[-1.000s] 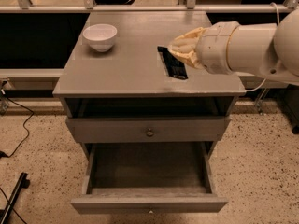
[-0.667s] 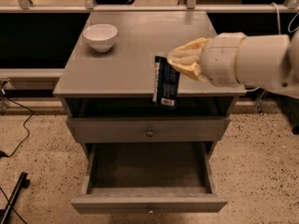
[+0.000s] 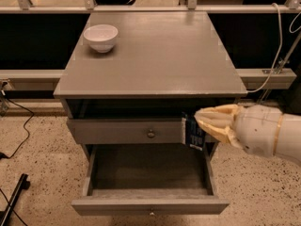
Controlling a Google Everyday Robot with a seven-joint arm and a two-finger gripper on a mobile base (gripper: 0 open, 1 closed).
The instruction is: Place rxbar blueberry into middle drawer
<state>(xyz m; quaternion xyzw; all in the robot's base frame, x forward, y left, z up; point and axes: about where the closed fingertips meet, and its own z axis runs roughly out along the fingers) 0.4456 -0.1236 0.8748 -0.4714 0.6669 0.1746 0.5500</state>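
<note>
The gripper (image 3: 202, 123) is reaching in from 3 o'clock with its jaws clamping the top of the rxbar blueberry (image 3: 193, 135). The bar is hanging upright in front of the right end of the knobbed upper drawer (image 3: 127, 132), above the right rear corner of the open middle drawer (image 3: 146, 171). The white bowl (image 3: 100, 36) is sitting on the bench (image 3: 160, 55) toward 10 o'clock, well apart from the bar.

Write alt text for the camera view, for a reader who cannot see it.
The gripper holds the rxbar blueberry upright in front of the upper drawer, at its right end, above the open middle drawer. A white bowl sits on the cabinet top, back left.
</note>
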